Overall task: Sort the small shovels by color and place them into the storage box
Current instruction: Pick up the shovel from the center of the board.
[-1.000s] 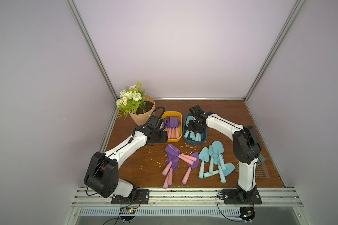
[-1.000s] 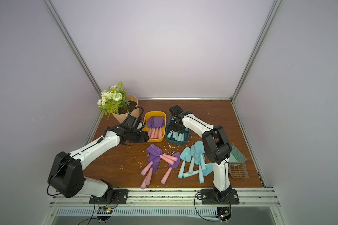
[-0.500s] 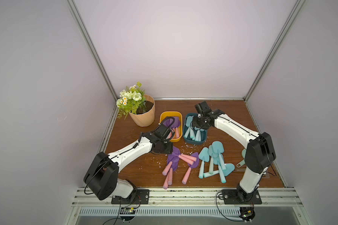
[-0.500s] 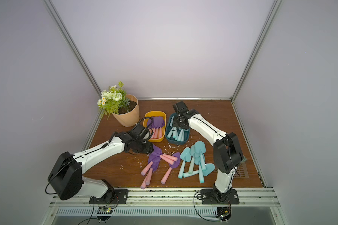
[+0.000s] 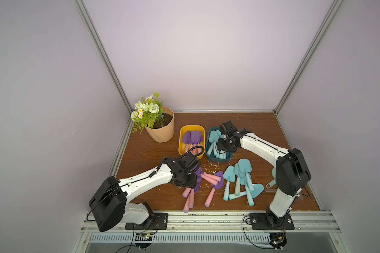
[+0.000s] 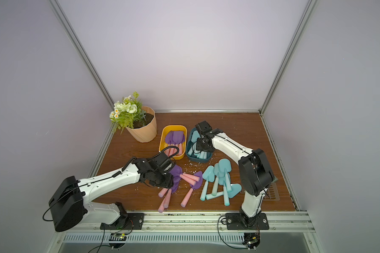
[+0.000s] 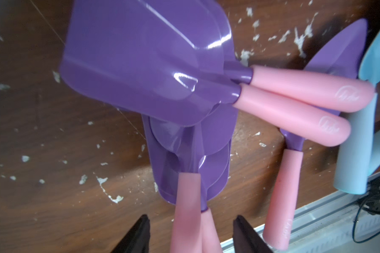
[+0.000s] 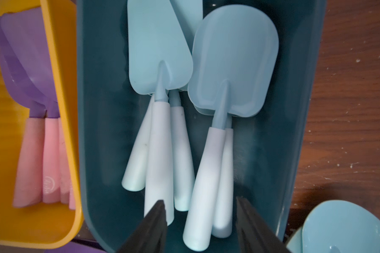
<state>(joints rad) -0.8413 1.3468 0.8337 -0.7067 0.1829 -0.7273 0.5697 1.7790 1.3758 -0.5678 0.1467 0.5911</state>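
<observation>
Several purple small shovels with pink handles point(image 5: 215, 181) lie in a loose pile at the table's front middle. My left gripper point(image 7: 191, 216) hangs open low over that pile, its fingers point(image 7: 140, 234) either side of two pink handles point(image 7: 185, 210) without touching them; in both top views it point(image 5: 185, 179) covers the pile's left part. Several turquoise shovels point(image 5: 239, 175) lie to the right. The yellow storage box point(image 5: 181, 140) holds purple shovels, the teal box point(image 5: 217, 158) turquoise ones point(image 8: 160, 50). My right gripper point(image 8: 200, 200) is open above the handles in the teal box.
A flower pot point(image 5: 160, 129) stands at the back left. White crumbs point(image 5: 211, 169) are scattered between the boxes and the piles. A pale green dustpan point(image 5: 273, 173) lies partly hidden behind the right arm, and a beige slotted scoop point(image 6: 272, 192) sits at the front right.
My left gripper has left the yellow box and come forward and down onto the purple pile, its jaws a little narrower. My right gripper stays over the teal box while its arm has swung.
</observation>
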